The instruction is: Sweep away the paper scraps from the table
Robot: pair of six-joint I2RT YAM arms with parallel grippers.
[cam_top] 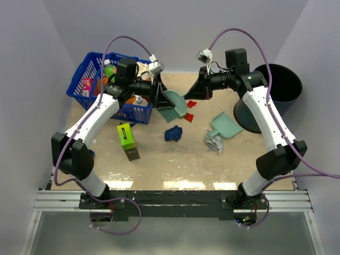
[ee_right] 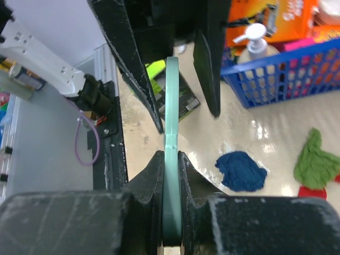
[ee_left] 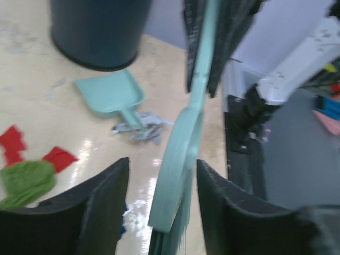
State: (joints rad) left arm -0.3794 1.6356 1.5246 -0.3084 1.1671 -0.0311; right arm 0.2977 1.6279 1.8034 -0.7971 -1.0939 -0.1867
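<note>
A teal brush (cam_top: 175, 104) hangs between my two grippers over the far middle of the table (cam_top: 159, 164). My right gripper (cam_top: 197, 91) is shut on its flat handle (ee_right: 171, 202). My left gripper (cam_top: 159, 94) is open, its fingers (ee_left: 106, 207) standing either side of the brush (ee_left: 178, 170) with gaps. Paper scraps lie below: a dark blue wad (cam_top: 173, 133), red pieces (cam_top: 190, 104), whitish-grey scraps (cam_top: 214, 142) and an olive green wad (ee_left: 26, 180). The blue wad (ee_right: 241, 171) and green wad (ee_right: 316, 159) also show in the right wrist view.
A teal dustpan (cam_top: 226, 125) lies right of centre, beside the grey scraps. A black bin (cam_top: 276, 90) stands at the far right. A blue basket (cam_top: 103, 87) of items is at the far left. A green-and-black box (cam_top: 127, 139) lies left of centre.
</note>
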